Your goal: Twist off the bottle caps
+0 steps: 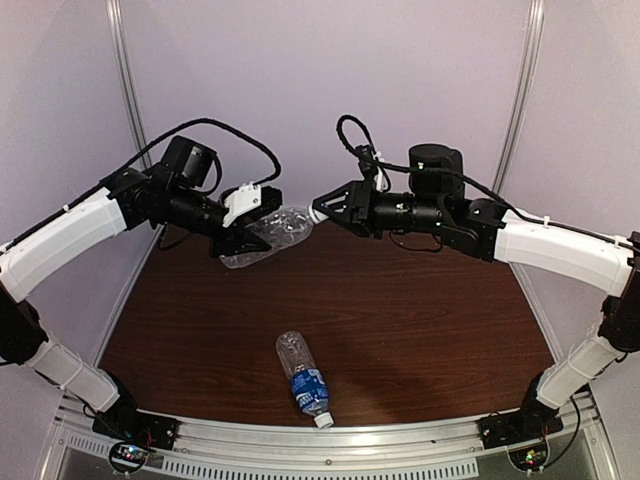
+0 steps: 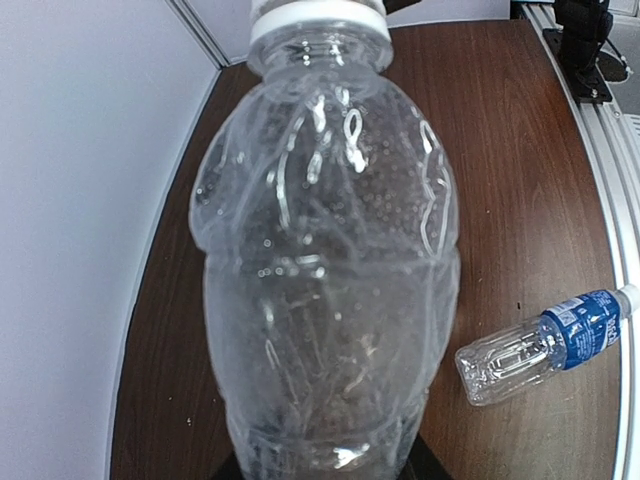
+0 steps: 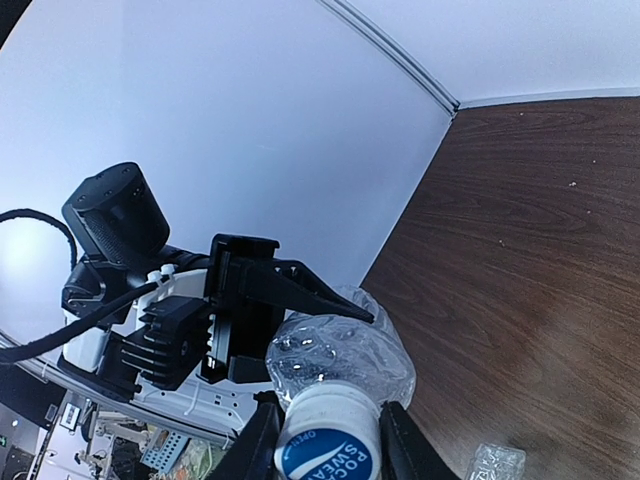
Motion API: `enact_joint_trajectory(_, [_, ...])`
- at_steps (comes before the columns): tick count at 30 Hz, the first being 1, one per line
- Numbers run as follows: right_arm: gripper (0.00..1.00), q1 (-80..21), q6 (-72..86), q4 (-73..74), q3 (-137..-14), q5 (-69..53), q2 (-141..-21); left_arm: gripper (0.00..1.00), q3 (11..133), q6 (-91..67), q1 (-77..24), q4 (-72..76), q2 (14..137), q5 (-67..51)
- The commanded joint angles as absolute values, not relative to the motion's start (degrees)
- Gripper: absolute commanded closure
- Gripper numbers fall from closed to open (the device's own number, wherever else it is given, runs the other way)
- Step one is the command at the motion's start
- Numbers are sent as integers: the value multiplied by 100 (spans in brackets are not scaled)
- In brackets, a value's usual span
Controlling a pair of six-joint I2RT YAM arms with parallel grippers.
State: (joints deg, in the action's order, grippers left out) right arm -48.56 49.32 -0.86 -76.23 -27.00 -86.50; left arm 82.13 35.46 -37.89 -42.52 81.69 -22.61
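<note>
My left gripper (image 1: 262, 228) is shut on the unlabelled clear crinkled bottle (image 1: 270, 235) and holds it sideways above the far side of the table. The bottle fills the left wrist view (image 2: 325, 250), white cap (image 2: 318, 15) at the top. My right gripper (image 1: 318, 208) is shut on that cap (image 3: 328, 440), a black finger (image 3: 258, 440) pressed on each side of it. The blue-label bottle (image 1: 305, 380) lies on the table near the front, with its small white cap (image 1: 324, 421) on and pointing at the front edge. It also shows in the left wrist view (image 2: 545, 345).
The brown wooden table (image 1: 420, 310) is enclosed by white walls on the left, back and right. A metal rail (image 1: 330, 445) runs along the near edge between the arm bases. The two arms meet above the far middle of the table.
</note>
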Motion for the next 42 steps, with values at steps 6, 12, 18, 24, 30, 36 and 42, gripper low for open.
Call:
enact_joint_trajectory(6, [70,-4834,4937,-150,-7585,-2865,-8627,67,8201,3550,-3806,-4061,8165,-2171])
enact_joint_trajectory(12, [100,-4842,4399,-455,-7596,-3184,-8604,67,8187,3636,-3806,-4157,8172,-2471])
enact_joint_trajectory(18, [100,-4933,1447,-365,-7535,-4569,-8423,67,8209,4043,-3806,-4713,8165,-3457])
enact_joint_trajectory(24, [100,-4948,-1239,342,-7421,-5012,-8196,67,8241,4326,-3806,-5082,8193,-3754])
enact_joint_trajectory(30, [100,-5002,-3153,1517,-7771,-4462,-8159,67,8255,4452,-3806,-5254,8250,-3918])
enact_joint_trajectory(36, [100,-5048,-3952,2145,-8039,-3890,-8192,67,8296,4456,-3806,-5284,8305,-3965])
enact_joint_trajectory(42, [31,-5057,-3538,1583,-7759,-3509,-8036,67,8313,4465,-3806,-5302,8332,-3930])
